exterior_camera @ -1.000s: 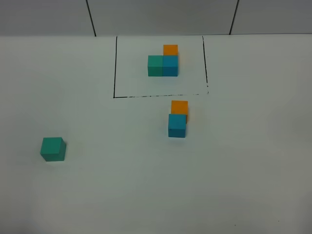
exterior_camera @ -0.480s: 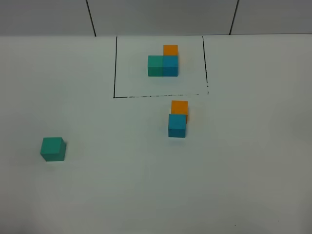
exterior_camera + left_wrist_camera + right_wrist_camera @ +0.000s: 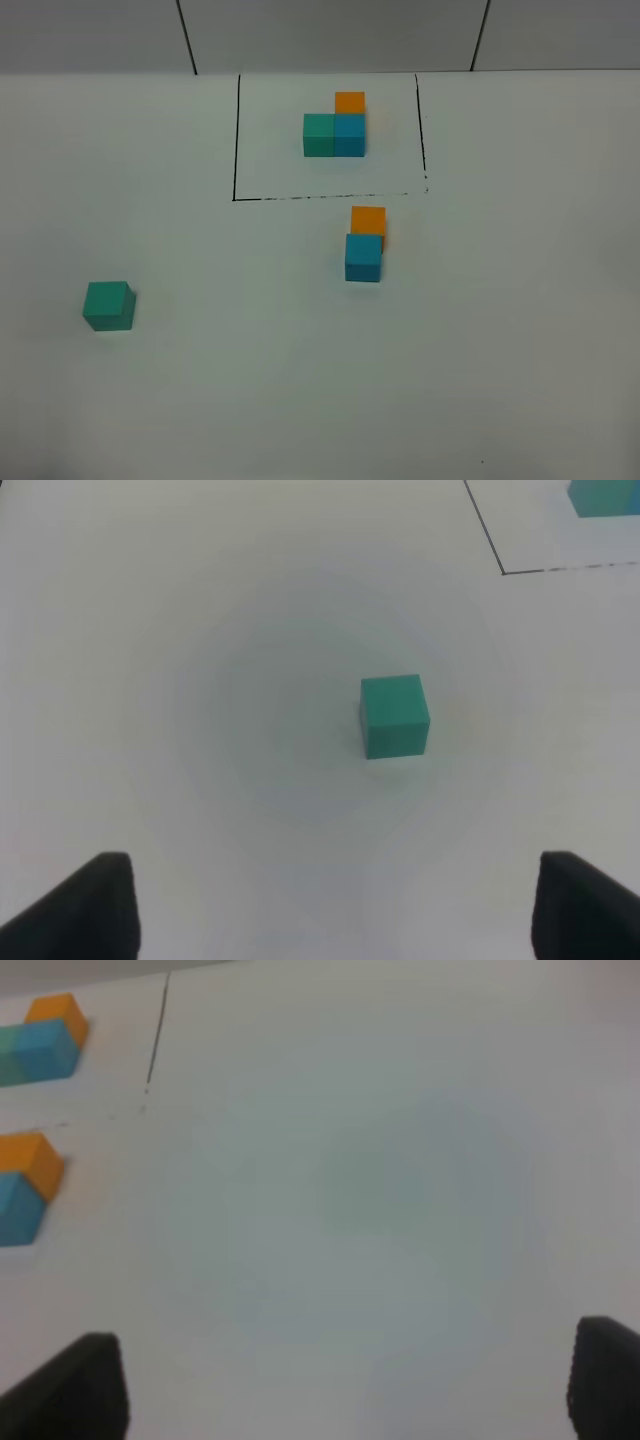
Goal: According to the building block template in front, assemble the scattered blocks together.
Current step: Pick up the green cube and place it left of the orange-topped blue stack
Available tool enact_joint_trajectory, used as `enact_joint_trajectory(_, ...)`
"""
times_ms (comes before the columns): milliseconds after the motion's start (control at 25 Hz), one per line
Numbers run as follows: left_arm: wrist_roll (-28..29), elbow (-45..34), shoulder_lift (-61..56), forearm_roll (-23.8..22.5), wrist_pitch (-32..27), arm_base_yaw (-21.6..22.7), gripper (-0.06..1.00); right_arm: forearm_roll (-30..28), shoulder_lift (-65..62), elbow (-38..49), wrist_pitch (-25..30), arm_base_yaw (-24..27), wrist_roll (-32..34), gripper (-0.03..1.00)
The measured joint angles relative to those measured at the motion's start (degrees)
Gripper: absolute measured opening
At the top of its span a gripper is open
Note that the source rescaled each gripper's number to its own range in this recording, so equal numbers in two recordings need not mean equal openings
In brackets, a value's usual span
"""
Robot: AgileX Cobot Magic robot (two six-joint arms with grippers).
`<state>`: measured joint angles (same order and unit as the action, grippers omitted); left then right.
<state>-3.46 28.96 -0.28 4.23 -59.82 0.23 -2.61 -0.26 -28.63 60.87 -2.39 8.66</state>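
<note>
Scattered blocks [image 3: 363, 258] sit on the white table [image 3: 520, 300]. From up high, the orange block [image 3: 368, 220] touches the blue block [image 3: 363, 262], near the framed building block template [image 3: 335, 130]. The teal-green block [image 3: 108, 305] sits alone, far left.

Left wrist: the left pincer [image 3: 328, 910] is open, and the teal-green block [image 3: 395, 715] lies ahead of it.

Right wrist: the right pincer [image 3: 335, 1385] is open and holds nothing.

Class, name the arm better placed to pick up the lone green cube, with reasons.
Left. The green cube lies on the left of the table, straight ahead of the open left gripper; the right wrist view misses it.
</note>
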Motion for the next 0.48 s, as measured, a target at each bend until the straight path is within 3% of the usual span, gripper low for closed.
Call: enact_joint_trajectory(480,0.0,0.0,0.0,0.0,0.0,0.0,0.76,-0.1,0.0,0.0,0.0,0.8,0.5,0.77)
